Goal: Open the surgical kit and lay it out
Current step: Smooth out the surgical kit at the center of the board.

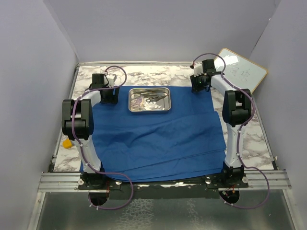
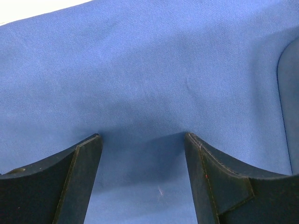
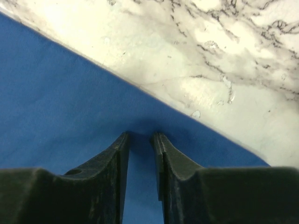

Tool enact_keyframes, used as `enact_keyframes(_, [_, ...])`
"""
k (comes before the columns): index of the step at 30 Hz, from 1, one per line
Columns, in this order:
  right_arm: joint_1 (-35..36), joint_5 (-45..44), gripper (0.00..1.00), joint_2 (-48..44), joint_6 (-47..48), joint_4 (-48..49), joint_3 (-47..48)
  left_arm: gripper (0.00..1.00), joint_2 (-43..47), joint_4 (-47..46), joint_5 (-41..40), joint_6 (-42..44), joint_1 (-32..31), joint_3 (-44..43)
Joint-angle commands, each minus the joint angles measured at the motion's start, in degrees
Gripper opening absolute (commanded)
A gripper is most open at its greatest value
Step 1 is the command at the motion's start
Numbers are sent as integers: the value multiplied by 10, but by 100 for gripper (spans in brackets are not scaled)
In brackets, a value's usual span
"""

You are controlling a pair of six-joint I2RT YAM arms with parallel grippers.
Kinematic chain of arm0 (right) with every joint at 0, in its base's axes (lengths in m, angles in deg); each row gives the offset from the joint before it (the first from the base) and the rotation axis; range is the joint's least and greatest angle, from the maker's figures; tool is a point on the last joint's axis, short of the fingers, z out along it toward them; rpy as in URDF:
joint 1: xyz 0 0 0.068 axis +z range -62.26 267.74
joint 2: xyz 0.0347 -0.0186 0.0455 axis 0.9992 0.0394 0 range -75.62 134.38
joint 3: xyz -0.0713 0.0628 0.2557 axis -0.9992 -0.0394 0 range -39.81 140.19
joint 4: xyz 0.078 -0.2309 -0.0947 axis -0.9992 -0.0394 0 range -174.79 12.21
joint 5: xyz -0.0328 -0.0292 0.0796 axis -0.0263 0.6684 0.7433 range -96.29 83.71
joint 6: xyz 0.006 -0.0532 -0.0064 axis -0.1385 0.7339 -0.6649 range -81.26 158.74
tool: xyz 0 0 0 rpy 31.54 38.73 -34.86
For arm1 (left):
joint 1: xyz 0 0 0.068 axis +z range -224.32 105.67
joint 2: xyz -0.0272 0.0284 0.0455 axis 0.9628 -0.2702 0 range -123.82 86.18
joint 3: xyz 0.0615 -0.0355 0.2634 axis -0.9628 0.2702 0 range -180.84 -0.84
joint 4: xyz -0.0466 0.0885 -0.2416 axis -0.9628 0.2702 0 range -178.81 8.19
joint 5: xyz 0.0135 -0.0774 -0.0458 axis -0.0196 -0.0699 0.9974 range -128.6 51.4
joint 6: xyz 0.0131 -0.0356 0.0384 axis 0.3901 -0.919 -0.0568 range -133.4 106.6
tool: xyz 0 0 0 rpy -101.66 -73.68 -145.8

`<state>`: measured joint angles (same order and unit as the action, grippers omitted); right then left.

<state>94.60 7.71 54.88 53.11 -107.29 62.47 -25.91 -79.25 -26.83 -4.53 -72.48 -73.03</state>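
The royal-blue cloth wrap (image 1: 158, 139) lies spread open and nearly flat on the marble table. The steel tray (image 1: 149, 110) stands on its far middle part, holding small steel instruments (image 1: 154, 97) and white gauze (image 1: 152, 107). My left gripper (image 1: 109, 96) is at the cloth's far left corner. In the left wrist view it (image 2: 142, 137) is wide open, tips down on the cloth (image 2: 140, 70). My right gripper (image 1: 199, 86) is at the far right corner. In the right wrist view it (image 3: 140, 135) has a narrow gap between its fingers, tips on the cloth (image 3: 56, 102) near its edge, with nothing pinched.
A wood-framed whiteboard (image 1: 242, 69) leans at the back right. A small yellow-orange block (image 1: 67, 143) lies on the table's left edge beside the left arm. Bare marble (image 3: 210, 60) shows beyond the cloth's far edge. Grey walls enclose three sides.
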Motion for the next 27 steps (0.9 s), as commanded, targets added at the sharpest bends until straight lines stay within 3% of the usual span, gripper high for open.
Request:
enact_keyframes(1, [4,-30,26,64,11,-31,33,72,-29,6,-20,-19,-2,-13])
enact_keyframes(12, [4,-27,14,140,9,-72,122,69,-63,19,-11,-47,-9,-45])
enact_keyframes(27, [4,-79,6,230,-3,-115,265,68,-139,58,-17,-71,-10,-149])
